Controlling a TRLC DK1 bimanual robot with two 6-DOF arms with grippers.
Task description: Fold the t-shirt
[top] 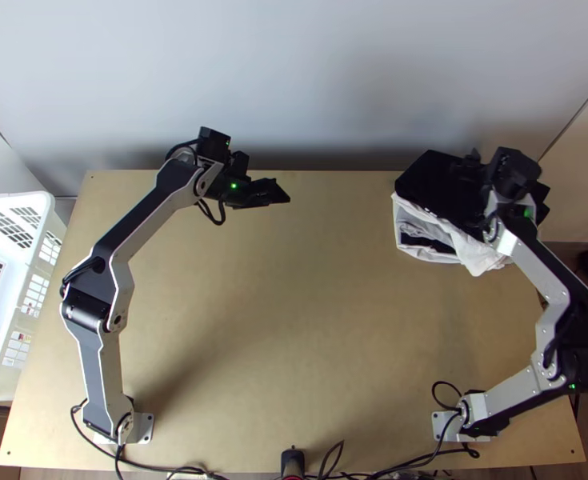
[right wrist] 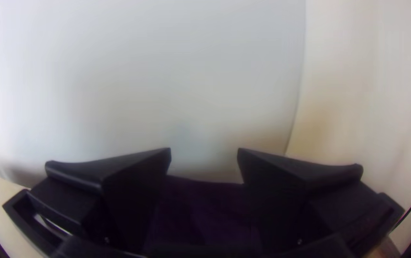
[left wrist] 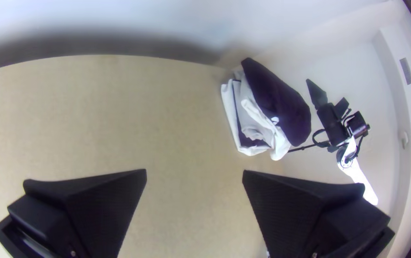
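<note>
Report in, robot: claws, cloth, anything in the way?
Left gripper open, far side. Right gripper open, over cloth. Cloth heaped, far right. Basket at far left, away from cloth.

two jointed arms (top: 102, 372), silver-grey links (top: 123, 282) with dark panels (top: 146, 210), black joints (top: 86, 309), small green lights (top: 234, 186), looping black cables (top: 218, 218), pale metal base plates (top: 145, 428), wide flat black fingers (left wrist: 76, 188), finely ridged inner faces (left wrist: 107, 205), tiny screws (left wrist: 73, 253)
</note>
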